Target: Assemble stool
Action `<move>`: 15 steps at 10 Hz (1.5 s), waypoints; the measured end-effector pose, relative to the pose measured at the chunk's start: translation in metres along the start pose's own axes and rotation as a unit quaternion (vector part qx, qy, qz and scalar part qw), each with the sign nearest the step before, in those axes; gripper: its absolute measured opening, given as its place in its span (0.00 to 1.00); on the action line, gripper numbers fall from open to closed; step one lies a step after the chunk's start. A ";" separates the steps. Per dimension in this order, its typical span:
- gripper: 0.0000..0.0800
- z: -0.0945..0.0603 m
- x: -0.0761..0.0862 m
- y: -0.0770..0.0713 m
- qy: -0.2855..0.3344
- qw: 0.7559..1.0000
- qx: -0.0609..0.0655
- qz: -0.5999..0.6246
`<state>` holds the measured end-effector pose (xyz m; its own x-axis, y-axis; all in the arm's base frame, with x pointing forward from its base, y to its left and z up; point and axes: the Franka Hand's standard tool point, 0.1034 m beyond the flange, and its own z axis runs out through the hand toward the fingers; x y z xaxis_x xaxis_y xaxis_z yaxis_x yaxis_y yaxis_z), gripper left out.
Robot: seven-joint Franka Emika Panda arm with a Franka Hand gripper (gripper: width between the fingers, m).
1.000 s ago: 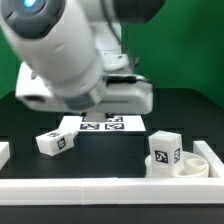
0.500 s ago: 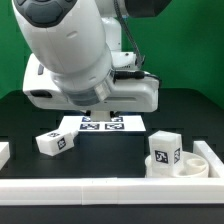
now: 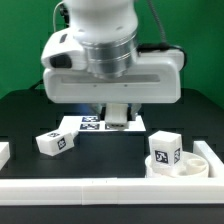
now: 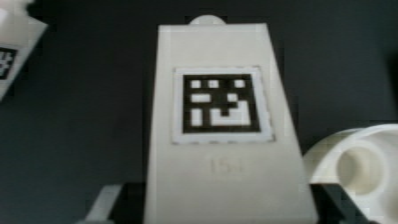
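My gripper (image 3: 120, 115) hangs over the back middle of the table, shut on a white oblong stool leg (image 4: 221, 110). In the wrist view the leg fills the middle, with its square tag facing the camera. The dark fingers (image 4: 118, 203) press on both of its sides. A second leg (image 3: 55, 142) lies on the table toward the exterior view's left. It also shows at the edge of the wrist view (image 4: 15, 50). The round rimmed seat (image 3: 197, 162) sits at the exterior view's right with a third leg (image 3: 165, 148) standing upright in it. The seat's rim shows in the wrist view (image 4: 361, 160).
The marker board (image 3: 92, 123) lies flat under and behind the gripper. A long white border rail (image 3: 90, 190) runs along the front edge, and another white piece (image 3: 3, 152) sits at the exterior view's left edge. The arm's bulky body hides the back of the table.
The arm has swung toward the exterior view's right and turned to face the camera. The gripper with its leg now hangs over the marker board. The parts on the table have not moved.
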<state>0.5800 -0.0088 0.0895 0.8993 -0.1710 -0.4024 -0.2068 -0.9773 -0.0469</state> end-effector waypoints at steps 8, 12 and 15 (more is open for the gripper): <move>0.43 -0.017 0.006 -0.038 0.231 0.973 0.007 -0.007; 0.43 -0.033 0.001 -0.054 0.231 0.973 0.015 0.003; 0.43 -0.036 0.010 -0.062 0.317 0.948 0.022 -0.005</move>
<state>0.6153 0.0454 0.1214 0.9493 -0.2172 0.2272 -0.2012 -0.9752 -0.0918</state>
